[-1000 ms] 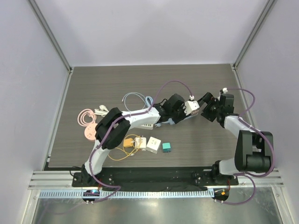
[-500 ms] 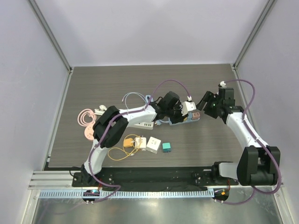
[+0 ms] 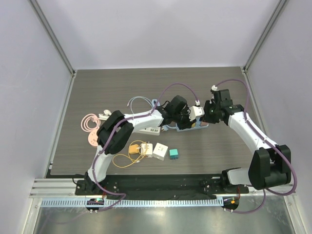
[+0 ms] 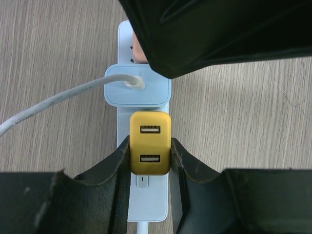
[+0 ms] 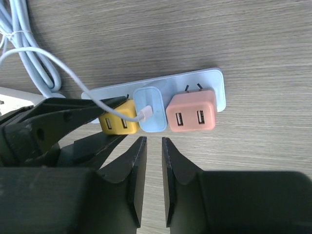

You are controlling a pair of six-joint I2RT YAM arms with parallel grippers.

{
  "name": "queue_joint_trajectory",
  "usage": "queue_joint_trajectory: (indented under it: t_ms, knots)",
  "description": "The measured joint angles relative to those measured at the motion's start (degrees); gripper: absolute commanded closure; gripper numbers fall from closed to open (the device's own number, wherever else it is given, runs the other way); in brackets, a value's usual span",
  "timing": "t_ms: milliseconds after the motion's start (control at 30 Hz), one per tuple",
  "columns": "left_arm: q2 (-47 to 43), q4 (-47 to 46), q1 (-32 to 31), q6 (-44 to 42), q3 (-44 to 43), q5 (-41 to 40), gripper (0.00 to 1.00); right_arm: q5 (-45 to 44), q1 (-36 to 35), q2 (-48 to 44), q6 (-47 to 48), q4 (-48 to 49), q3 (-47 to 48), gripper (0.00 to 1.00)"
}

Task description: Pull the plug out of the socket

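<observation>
The right gripper (image 5: 152,142) hangs nearly closed and empty over the strip (image 5: 214,82). Beyond, the left gripper (image 4: 150,147) clamps the yellow plug (image 4: 150,139), seated beside the blue plug (image 5: 148,109). With nothing holding it down, the strip may lift with the pull.

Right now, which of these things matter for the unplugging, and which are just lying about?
Job: power strip, yellow plug held by the left gripper, blue plug, pink plug.
Lying about: pink cable coil, orange charger, white adapter, teal block.
</observation>
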State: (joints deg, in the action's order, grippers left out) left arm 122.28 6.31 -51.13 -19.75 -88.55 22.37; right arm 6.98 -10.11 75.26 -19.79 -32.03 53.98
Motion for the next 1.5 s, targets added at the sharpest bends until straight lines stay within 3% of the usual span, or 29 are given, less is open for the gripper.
queue_joint_trajectory:
  t_ms: [467,1100,1500]
  knots:
    - [0.0,-0.3,0.3,1.7,0.2,0.7,1.00,1.5,-1.2,6.4,0.0,2.8,0.6,0.75]
    - [-1.4,-8.2,0.6,10.3,4.8,-1.1,1.00,1.2,-1.4,4.3,-2.0,9.2,-4.2,0.81]
    - [-1.5,-6.8,0.8,10.8,4.0,-0.3,1.00,-0.6,-2.6,6.2,-3.0,9.9,-3.3,0.82]
